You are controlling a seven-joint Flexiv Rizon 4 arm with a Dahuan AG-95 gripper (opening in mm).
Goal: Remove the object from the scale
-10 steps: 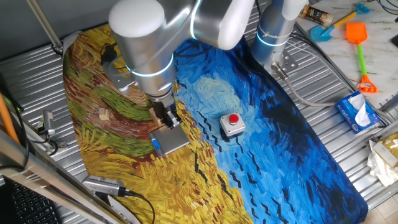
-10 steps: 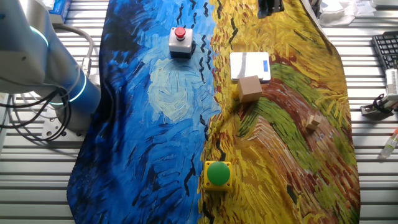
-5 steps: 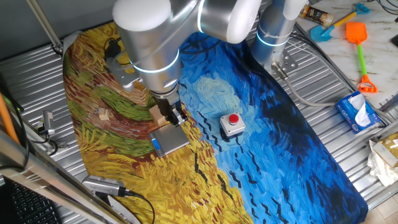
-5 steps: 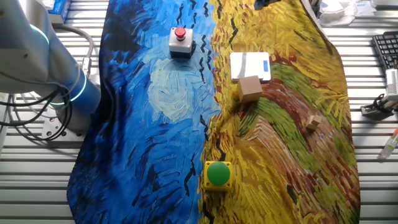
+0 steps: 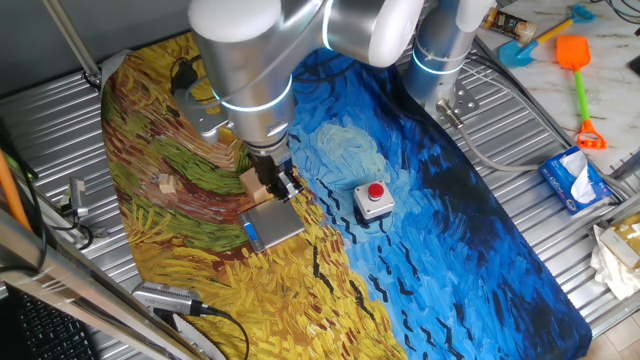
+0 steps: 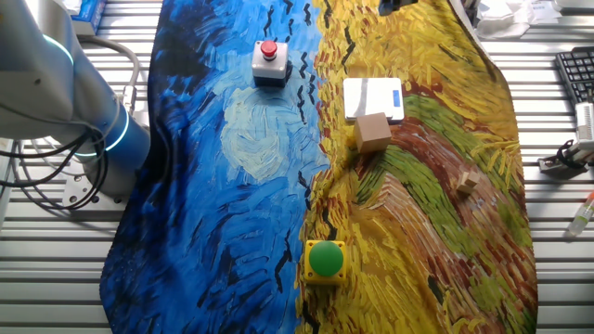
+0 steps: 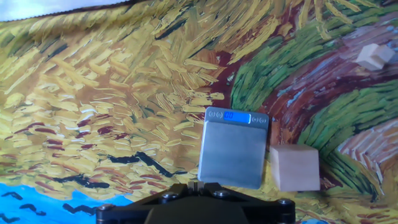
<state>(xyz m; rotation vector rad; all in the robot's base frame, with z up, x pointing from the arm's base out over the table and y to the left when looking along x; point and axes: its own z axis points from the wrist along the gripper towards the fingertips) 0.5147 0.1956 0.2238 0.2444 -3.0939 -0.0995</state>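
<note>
Silver-grey arm [image 5: 250, 50] – fat rounded joints, glowing cyan rings; black gripper [image 5: 277, 185], screwed silver-grey base plate.

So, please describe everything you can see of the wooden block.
The wooden block is a light tan cube with plain, smooth faces and no markings. It stands upright on the painted cloth, off the scale, close beside one of the plate's edges; whether they touch is unclear. Nothing holds it. In the hand view it lies to the right of the scale.

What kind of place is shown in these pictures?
Probably a robot test bench in a lab: a metal table under a painted cloth, push buttons, a small scale and a keyboard.
</note>
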